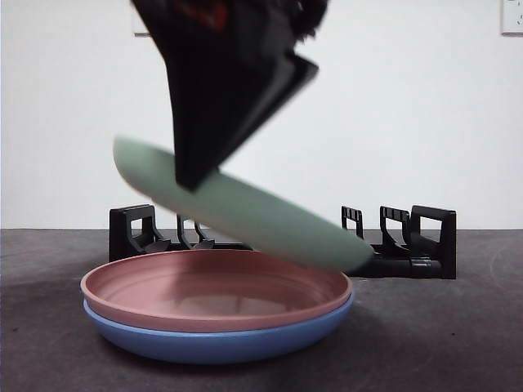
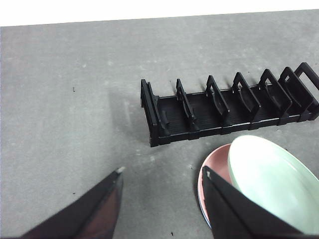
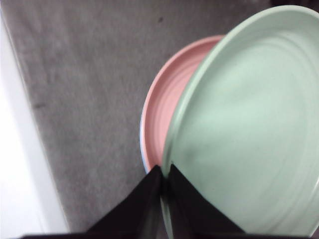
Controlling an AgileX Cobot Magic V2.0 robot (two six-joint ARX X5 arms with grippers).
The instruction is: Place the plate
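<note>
Right gripper (image 3: 163, 174) pinches the rim of the green plate (image 1: 245, 208), tilted in the air above the pink plate (image 1: 204, 282) (stacked on a blue one). Left gripper (image 2: 162, 172) waits open. The thin rim grip may slip, I think, before the plate is set down.

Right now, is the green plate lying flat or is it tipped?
Tipped. The green plate slants above the pink plate, its gripped edge high and its far edge low. The right gripper pinches its rim.
</note>
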